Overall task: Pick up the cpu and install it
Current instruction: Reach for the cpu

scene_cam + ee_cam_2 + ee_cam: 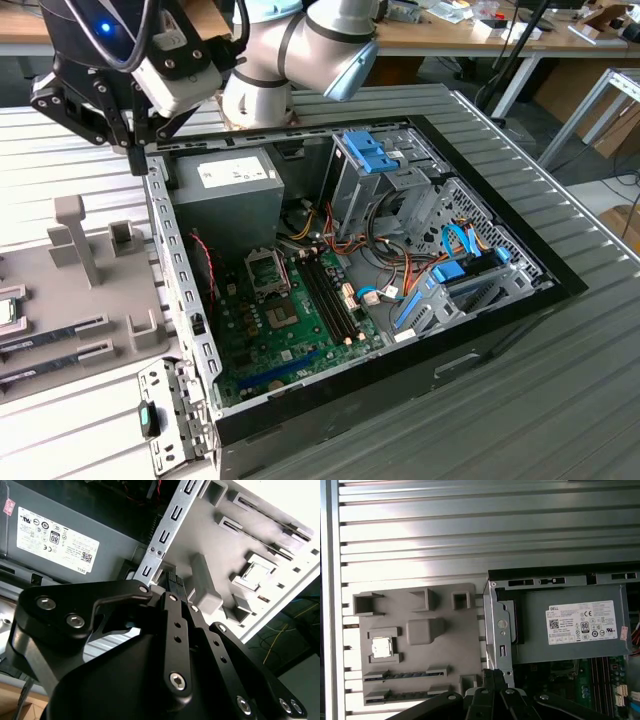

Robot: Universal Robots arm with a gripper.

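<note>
**Ribbed metal table [470,530]: collision risk**

Small silvery square cpu [381,647] lies in the grey moulded tray [440,605]. I see the black gripper [495,672] closed, empty, above the steel case rim [501,625]; a descent there would strike it.

The arm's gripper [136,158], fingers pressed together, hangs over the rim of the open computer case [185,290], near the power supply [225,195]. At the exterior view's left edge, the cpu [7,311] lies in a grey tray [110,290].
</note>
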